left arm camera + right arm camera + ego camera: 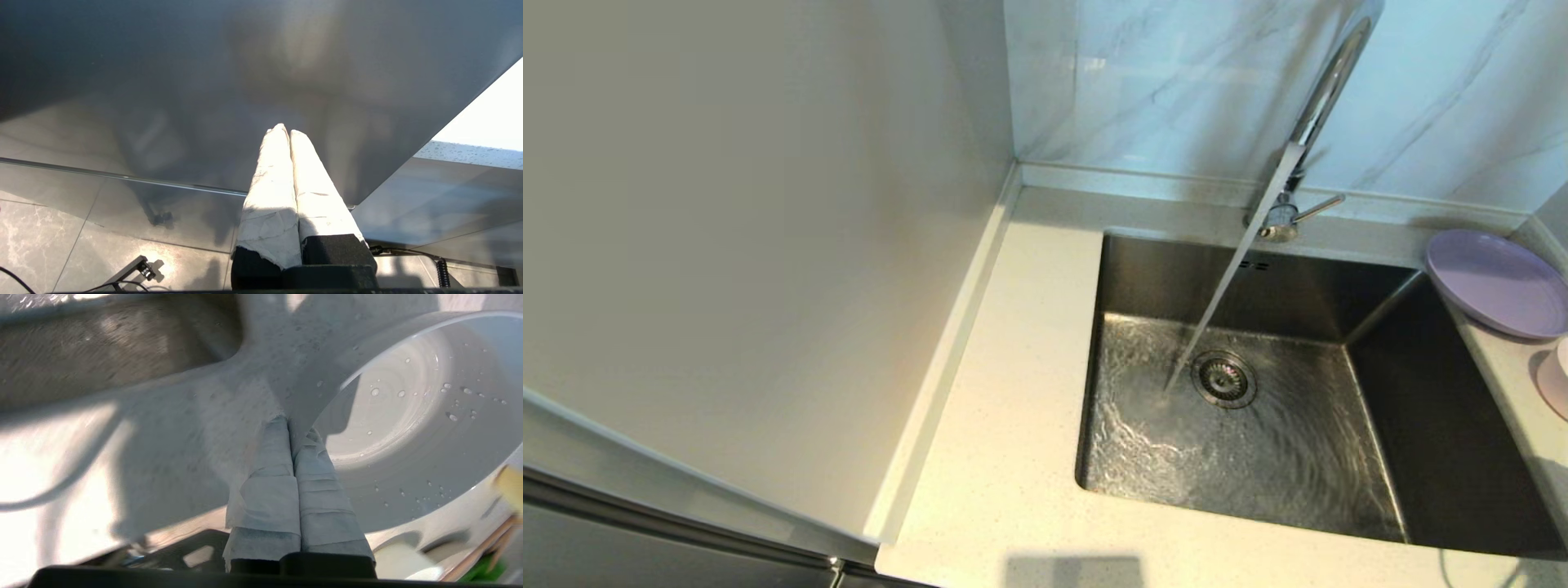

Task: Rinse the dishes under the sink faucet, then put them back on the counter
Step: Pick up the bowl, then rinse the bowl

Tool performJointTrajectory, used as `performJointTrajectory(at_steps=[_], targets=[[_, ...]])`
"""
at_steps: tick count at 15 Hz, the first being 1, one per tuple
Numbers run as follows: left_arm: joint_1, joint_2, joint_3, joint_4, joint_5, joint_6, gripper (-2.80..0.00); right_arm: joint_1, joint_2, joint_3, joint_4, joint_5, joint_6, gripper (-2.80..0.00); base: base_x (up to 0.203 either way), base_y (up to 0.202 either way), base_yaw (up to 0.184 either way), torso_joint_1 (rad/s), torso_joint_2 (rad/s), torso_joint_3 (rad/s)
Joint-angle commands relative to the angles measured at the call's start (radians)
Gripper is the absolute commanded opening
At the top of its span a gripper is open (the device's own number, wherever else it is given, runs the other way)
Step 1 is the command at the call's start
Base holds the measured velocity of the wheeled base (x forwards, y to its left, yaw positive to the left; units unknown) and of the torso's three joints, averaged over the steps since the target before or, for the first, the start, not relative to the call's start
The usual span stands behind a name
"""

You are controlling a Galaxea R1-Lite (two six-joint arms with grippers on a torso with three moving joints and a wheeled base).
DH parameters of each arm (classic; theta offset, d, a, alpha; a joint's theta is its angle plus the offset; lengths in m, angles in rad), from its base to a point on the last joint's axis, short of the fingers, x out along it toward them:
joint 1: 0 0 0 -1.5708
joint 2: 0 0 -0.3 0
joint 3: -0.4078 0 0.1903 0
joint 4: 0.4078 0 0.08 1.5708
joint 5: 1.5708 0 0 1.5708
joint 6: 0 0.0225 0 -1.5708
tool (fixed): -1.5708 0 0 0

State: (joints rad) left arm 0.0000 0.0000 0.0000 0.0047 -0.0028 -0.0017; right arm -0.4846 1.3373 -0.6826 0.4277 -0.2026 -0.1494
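Note:
Water runs from the chrome faucet (1327, 90) into the steel sink (1143, 278), landing beside the drain strainer (1223, 378). The lavender plate (1499, 282) lies on the counter (1013, 392) at the sink's far right corner. Just in front of it, the pale cup (1555, 380) shows partly at the view's right edge. In the right wrist view my right gripper (291, 424) is shut on the wall of the cup (408, 416), one finger inside and one outside; droplets cling inside it. My left gripper (286, 131) is shut and empty, parked low by a grey cabinet front.
A tall pale panel (727, 245) walls off the counter's left side. Marbled tiles (1176, 82) rise behind the sink. The faucet lever (1319, 208) sticks out to the right near the base. Neither arm shows in the head view.

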Motion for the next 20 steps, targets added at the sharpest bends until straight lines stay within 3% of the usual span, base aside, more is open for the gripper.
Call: performJointTrajectory(at_steps=[1,7,10,14,20], targets=[[0.000,0.000,0.000,0.000,0.000,0.000,-2.80,0.140,-0.107,-0.005,0.018,0.007,-0.053,-2.80,0.000,0.000,0.000,0.000,0.00,0.000],[0.000,0.000,0.000,0.000,0.000,0.000,-2.80,0.806,-0.099,-0.272,0.263,0.012,-0.084,-2.80,0.000,0.000,0.000,0.000,0.00,0.000],[0.000,0.000,0.000,0.000,0.000,0.000,-2.80,1.032,0.002,-0.492,0.334,0.026,-0.126,-2.80,0.000,0.000,0.000,0.000,0.00,0.000],[0.000,0.000,0.000,0.000,0.000,0.000,-2.80,1.134,0.121,-0.718,0.411,0.194,-0.230,-2.80,0.000,0.000,0.000,0.000,0.00,0.000],[0.000,0.000,0.000,0.000,0.000,0.000,-2.80,1.167,0.300,-0.958,0.432,0.212,-0.230,-2.80,0.000,0.000,0.000,0.000,0.00,0.000]])
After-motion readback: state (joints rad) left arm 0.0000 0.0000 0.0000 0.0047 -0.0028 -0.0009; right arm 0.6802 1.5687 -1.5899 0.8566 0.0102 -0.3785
